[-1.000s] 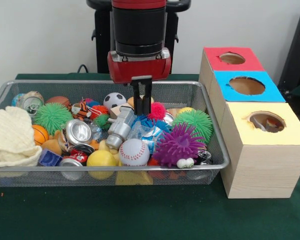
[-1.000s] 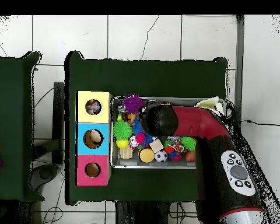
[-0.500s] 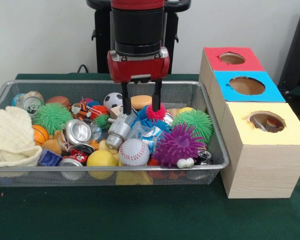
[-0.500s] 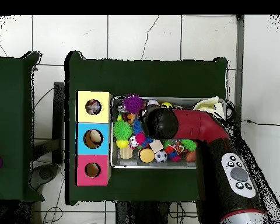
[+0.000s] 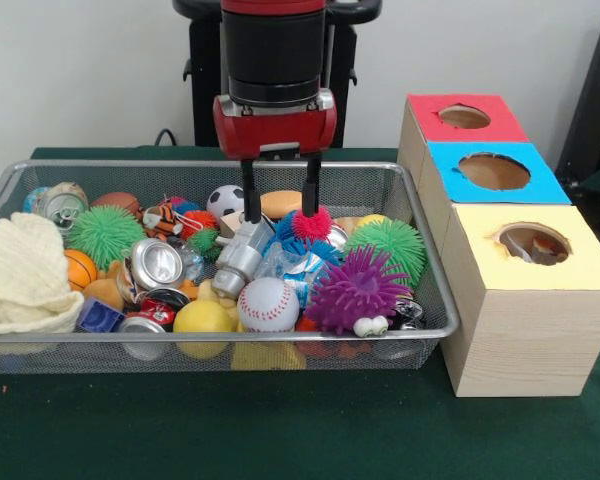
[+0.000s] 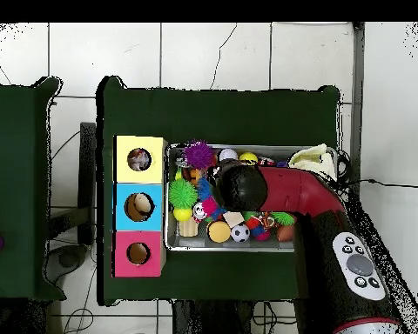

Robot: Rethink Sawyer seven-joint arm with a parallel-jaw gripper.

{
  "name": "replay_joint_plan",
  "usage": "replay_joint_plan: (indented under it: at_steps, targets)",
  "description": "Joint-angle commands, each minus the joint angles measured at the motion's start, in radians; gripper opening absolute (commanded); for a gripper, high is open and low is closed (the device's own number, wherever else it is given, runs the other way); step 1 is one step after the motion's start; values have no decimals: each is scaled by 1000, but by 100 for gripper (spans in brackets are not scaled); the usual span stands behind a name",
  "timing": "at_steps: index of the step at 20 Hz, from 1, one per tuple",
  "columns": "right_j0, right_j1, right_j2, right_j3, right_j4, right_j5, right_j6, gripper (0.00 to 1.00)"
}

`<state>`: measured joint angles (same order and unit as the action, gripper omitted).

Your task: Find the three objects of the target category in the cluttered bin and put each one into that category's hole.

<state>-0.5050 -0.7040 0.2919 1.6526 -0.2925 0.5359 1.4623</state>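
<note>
Nearest the front rim of the wire basket (image 5: 220, 340) lie a baseball (image 5: 268, 304), a yellow ball (image 5: 202, 320) and a purple spiky ball (image 5: 355, 288), with a crumpled cream cloth (image 5: 20, 275) filling the basket's left front corner. Behind them, toward the middle, rest an open silver can (image 5: 156, 263), a grey bottle-shaped toy (image 5: 240, 255) lying tilted, and a green spiky ball (image 5: 388, 245) near the right wall. My gripper (image 5: 280, 205) hangs over the middle of the basket with its two fingers spread wide, holding nothing; one fingertip (image 5: 310, 203) sits just above a small red spiky ball (image 5: 314, 224), and a tan rounded object (image 5: 283, 204) shows between the fingers. A soccer ball (image 5: 225, 201) lies near the back wall. Beside the basket's right edge stand three boxes in a row, each with a round hole on top: yellow (image 5: 536, 262) nearest, blue (image 5: 494, 172) next, red (image 5: 464, 118) farthest.
</note>
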Motion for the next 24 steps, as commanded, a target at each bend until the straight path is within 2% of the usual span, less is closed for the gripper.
replay_joint_plan:
  at_steps: [1,2,10,14,24]
  targets:
    - [-13,26,59,9,-31,49,-24,100]
    - [-10,58,60,0,-31,25,-10,100]
    - [-54,139,109,17,-45,-96,-20,100]
    - [-57,143,126,25,-46,-105,-20,100]
    - [30,127,69,18,-60,-81,30,100]
